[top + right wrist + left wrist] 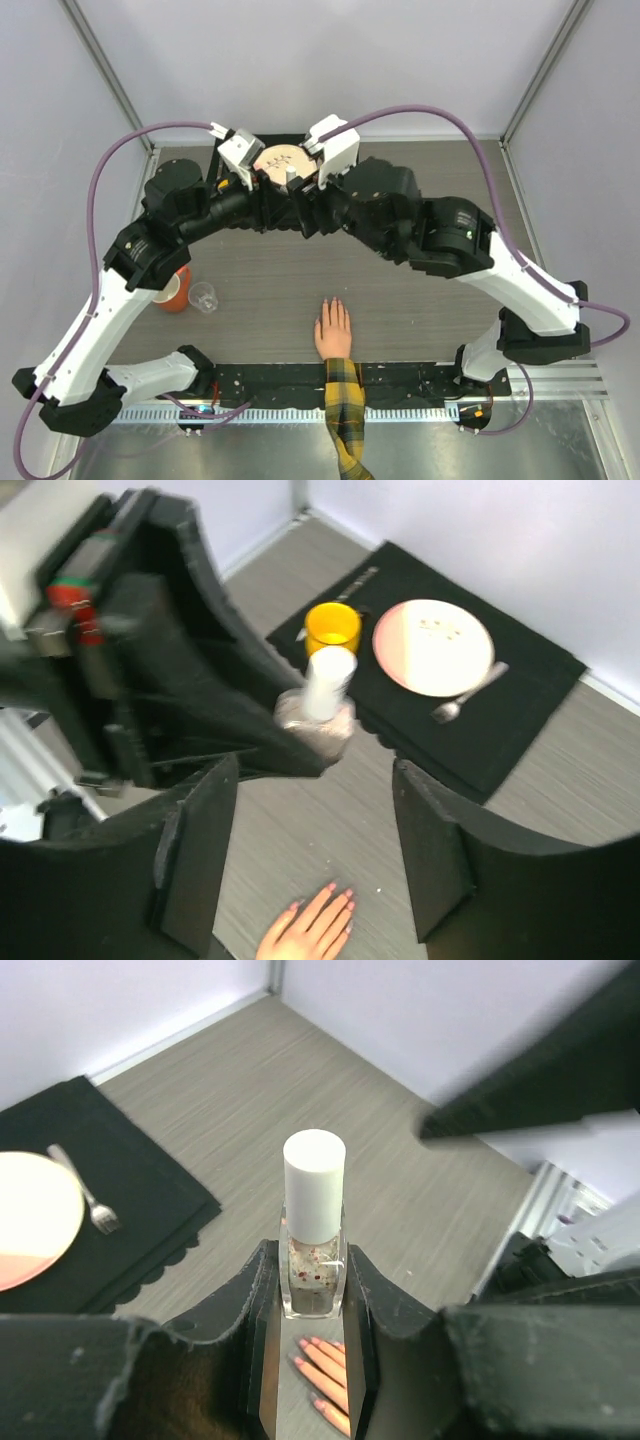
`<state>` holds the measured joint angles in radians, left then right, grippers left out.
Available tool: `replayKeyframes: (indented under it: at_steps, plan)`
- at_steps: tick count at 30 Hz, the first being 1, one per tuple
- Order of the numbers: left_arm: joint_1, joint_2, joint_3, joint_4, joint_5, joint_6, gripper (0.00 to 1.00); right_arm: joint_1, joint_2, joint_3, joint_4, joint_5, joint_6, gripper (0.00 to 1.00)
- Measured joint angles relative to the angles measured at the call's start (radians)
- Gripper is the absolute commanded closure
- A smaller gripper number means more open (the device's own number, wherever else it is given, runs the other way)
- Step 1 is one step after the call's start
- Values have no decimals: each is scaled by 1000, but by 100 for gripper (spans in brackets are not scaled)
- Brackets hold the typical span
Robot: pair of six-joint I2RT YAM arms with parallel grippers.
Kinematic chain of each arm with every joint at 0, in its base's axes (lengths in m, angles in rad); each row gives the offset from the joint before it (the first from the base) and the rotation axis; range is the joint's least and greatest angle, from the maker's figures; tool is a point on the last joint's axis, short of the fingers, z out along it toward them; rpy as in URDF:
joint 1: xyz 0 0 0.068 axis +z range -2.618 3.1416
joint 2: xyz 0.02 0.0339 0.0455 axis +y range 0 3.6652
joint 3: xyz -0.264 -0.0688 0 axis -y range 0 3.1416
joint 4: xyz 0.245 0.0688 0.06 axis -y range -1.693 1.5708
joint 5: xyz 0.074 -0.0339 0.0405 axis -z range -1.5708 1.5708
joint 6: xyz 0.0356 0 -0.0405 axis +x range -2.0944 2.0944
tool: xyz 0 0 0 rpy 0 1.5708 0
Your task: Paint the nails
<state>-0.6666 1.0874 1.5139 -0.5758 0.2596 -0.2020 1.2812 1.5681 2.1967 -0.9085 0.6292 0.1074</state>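
Left gripper (312,1265) was seen clamped on an upright bottle (314,1200); right gripper (315,780) was held open, empty. Nails (333,303) were pointed far, hand (333,332) laid near-to-far.

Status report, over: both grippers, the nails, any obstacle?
Left gripper shut on the polish bottle, white cap on. Right gripper open near the cap. Nails below, hand flat on table, untouched. No obstacle seen.

No readable text anywhere; faint marks on the plate (433,645) too small to read; bottle (314,1270) shows no legible label.
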Motion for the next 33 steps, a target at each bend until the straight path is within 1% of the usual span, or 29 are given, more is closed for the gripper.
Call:
replayKeyframes:
  at_steps: [2,4,5,7,10,14,17,19,21,24,26,27,28,31,33]
  plan:
    - [0,-35,-27,9,23,-3,100,-49,-28,-14,7,-135,3,28]
    - [0,-73,-51,20,57,-11,100,-157,-61,-33,23,-338,18,28]
    - [0,-93,-61,29,86,-23,100,-224,-80,-48,35,-470,30,27]
    - [0,-123,-78,52,135,-38,100,-323,-107,-76,68,-649,55,26]
    - [0,-148,-92,83,209,-71,100,-395,-134,-114,126,-893,100,27]
    - [0,-159,-112,143,314,-133,100,-434,-146,-164,239,-1198,179,32]
    - [0,-159,-131,193,374,-183,100,-455,-146,-199,311,-1328,231,36]
    - [0,-158,-143,227,410,-214,100,-463,-146,-219,346,-1388,257,41]
    - [0,-156,-149,255,436,-243,100,-468,-146,-236,375,-1427,275,48]
    - [0,-156,-155,300,475,-283,100,-473,-146,-254,412,-1467,298,55]
    - [0,-156,-155,322,493,-302,100,-474,-146,-262,434,-1487,312,63]
    - [0,-156,-156,331,501,-312,100,-474,-146,-265,443,-1495,318,69]
    - [0,-156,-156,339,507,-318,100,-474,-146,-267,452,-1502,322,79]
    - [-1,-155,-156,350,517,-330,100,-475,-146,-277,479,-1515,329,99]
    - [0,-154,-154,341,509,-337,100,-477,-147,-289,495,-1516,320,99]
